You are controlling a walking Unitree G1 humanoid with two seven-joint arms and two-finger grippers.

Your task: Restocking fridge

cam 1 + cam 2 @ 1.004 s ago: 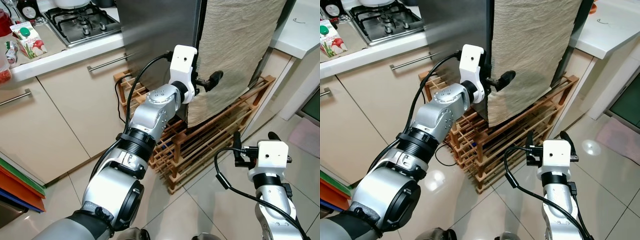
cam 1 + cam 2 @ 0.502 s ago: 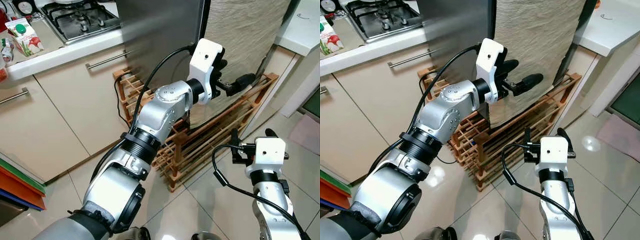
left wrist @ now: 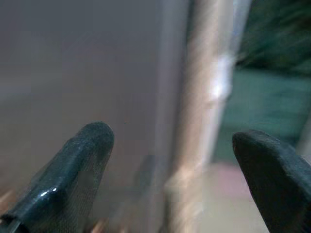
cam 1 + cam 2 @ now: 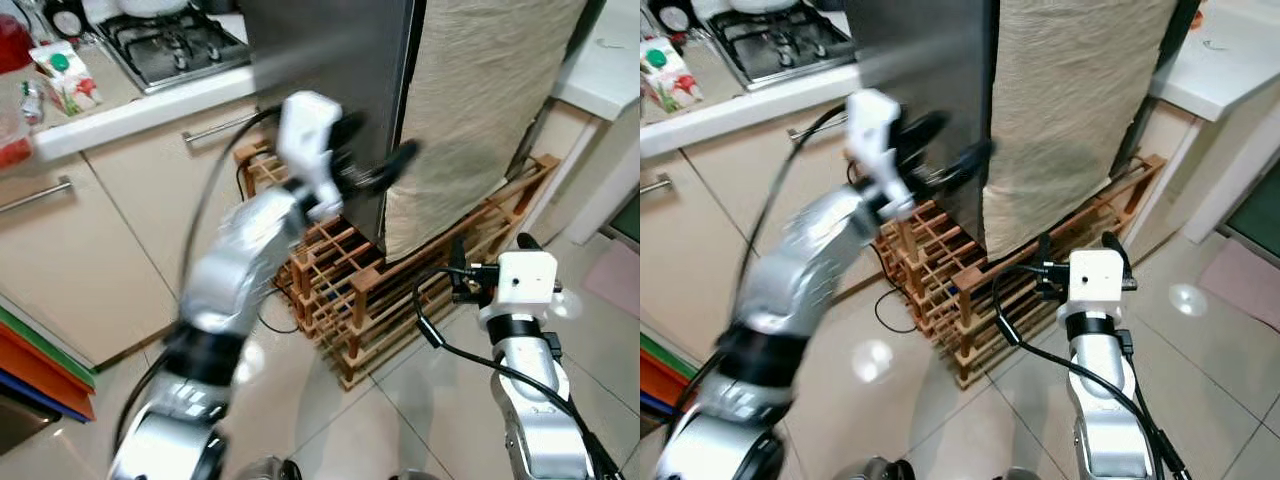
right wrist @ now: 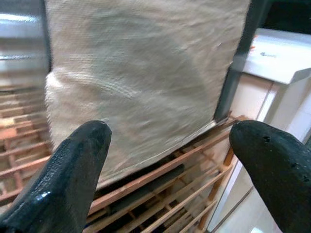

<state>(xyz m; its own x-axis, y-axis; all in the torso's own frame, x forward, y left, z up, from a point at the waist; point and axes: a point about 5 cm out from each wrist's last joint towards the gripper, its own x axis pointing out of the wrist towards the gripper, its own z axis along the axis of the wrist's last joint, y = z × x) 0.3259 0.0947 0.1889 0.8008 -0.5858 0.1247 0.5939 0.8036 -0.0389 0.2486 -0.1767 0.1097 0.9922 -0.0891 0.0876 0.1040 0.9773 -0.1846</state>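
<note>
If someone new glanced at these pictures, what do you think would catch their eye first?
Probably the left end effector, fingers apart and blurred with motion, raised at the front edge of the steel fridge. Beside it, a beige cloth hangs down over the neighbouring front, its lower edge above a wooden rack on the tiled floor. The right end effector is open, lower down, before the rack.

2 silver arms are seen, each ringed with black joint bands and trailed by a looping black cable. Each wrist is capped by a white block. The left gripper (image 4: 385,168) and right gripper (image 4: 1076,247) are each formed of 2 long black fingers.
</note>
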